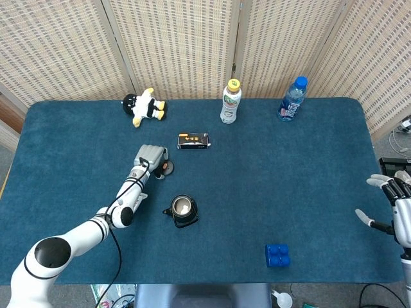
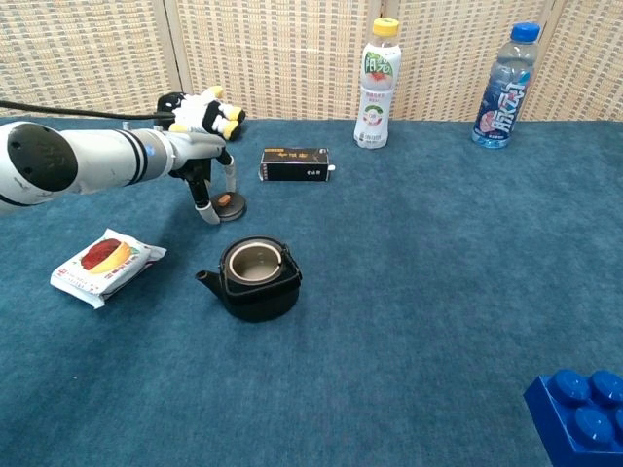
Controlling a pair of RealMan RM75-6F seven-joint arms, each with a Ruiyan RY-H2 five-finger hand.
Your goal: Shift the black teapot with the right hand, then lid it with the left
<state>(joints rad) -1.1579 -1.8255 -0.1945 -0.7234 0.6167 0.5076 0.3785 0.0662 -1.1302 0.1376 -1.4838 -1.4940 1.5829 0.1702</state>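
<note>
The black teapot (image 1: 182,212) (image 2: 255,280) stands lidless on the blue table, spout to the left. Its small round lid (image 1: 167,169) (image 2: 229,207) lies flat on the cloth behind and left of the pot. My left hand (image 1: 150,156) (image 2: 201,161) hovers over the lid with fingers (image 2: 203,210) lowered on either side of it; a grip is not visible. My right hand (image 1: 393,206) hangs at the table's far right edge with its fingers spread, holding nothing and far from the pot. The chest view does not show it.
A snack packet (image 2: 107,265) lies left of the teapot. A black box (image 1: 193,140) sits behind the lid, with a plush toy (image 1: 145,106), a white bottle (image 1: 230,101) and a blue bottle (image 1: 291,99) along the back. A blue brick (image 1: 277,255) sits front right.
</note>
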